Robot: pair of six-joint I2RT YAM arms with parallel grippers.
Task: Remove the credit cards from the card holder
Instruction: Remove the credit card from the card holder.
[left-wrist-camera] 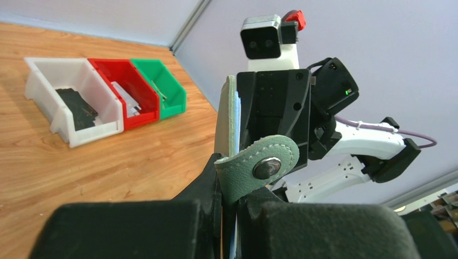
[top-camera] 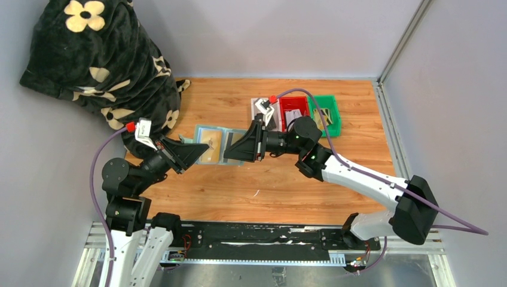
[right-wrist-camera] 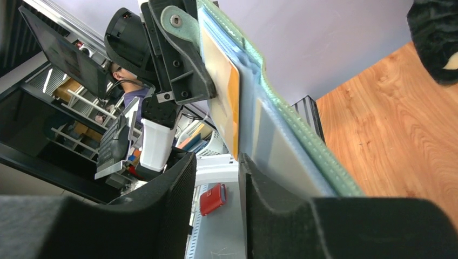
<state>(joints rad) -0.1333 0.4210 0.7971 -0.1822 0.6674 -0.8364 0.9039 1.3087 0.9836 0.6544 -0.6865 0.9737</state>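
**Top external view.** The sage-green soft bifold card holder [top-camera: 216,143] is spread open and held above the wooden tabletop [top-camera: 269,191], between the two arms and left of centre. The left gripper [top-camera: 200,149] is at its left edge and the right gripper [top-camera: 230,152] at its right edge. A tan-gold plastic card [top-camera: 209,144] sits in the left pale pocket. A white card with a dark stripe [top-camera: 231,141] sits in the right one.

**Left wrist view.** The left jaws are closed tight on the card holder's edge, beside the rounded closing tab [left-wrist-camera: 259,162] with its metal snap. The panel stands upright, close against the right gripper's black body.

**Right wrist view.** The right jaws stand partly apart, with a clear gap between them. The lower edge of the tan-gold plastic card hangs just at the mouth of that gap. The green panel runs along the outer side of one jaw. Nothing is seen clamped between them.

**Assessment.** The card holder is opened and presented, so that much is done. Neither card is out of its pocket. Both remain to be gripped, drawn out and set down. The task is judged to be at an early stage.
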